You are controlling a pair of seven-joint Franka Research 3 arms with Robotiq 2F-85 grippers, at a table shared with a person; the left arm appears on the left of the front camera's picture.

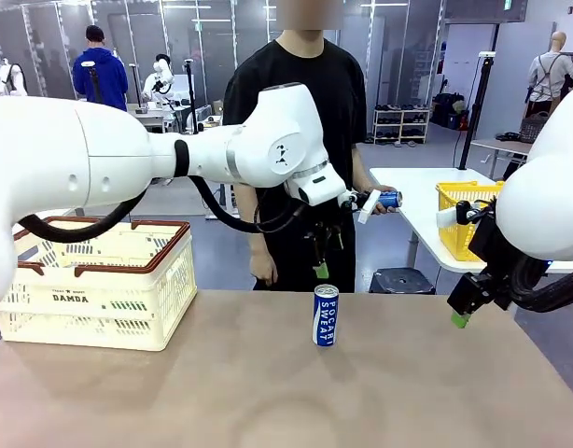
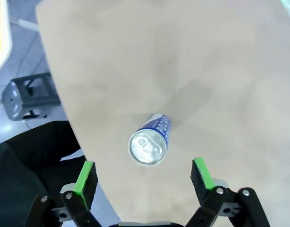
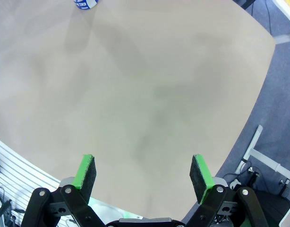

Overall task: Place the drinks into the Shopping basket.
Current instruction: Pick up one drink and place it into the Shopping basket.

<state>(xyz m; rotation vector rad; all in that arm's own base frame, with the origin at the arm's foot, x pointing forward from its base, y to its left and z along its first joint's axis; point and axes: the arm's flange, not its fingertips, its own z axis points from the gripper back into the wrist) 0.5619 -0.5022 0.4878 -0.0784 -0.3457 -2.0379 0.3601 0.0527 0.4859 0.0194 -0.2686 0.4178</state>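
Observation:
A blue "Pocari Sweat" can [image 1: 325, 315] stands upright near the table's far edge. My left gripper [image 1: 321, 258] hangs open just above it, not touching. From the left wrist view I look down on the can's silver top [image 2: 148, 145], just beyond my open left gripper [image 2: 143, 176]. The person's hand holds a second blue can [image 1: 388, 199] behind my left arm. The cream Shopping basket [image 1: 100, 297] with its brown rim sits at the table's left. My right gripper [image 1: 461, 315] hovers open over the table's right side, holding nothing [image 3: 145, 172]; the can's base [image 3: 86, 4] shows far off.
A yellow mesh basket [image 1: 464, 217] stands on a white table [image 1: 412, 187] behind at the right. A dark stool [image 1: 401, 280] sits beyond the far edge, also seen in the left wrist view. The person stands at the far side, close to the can.

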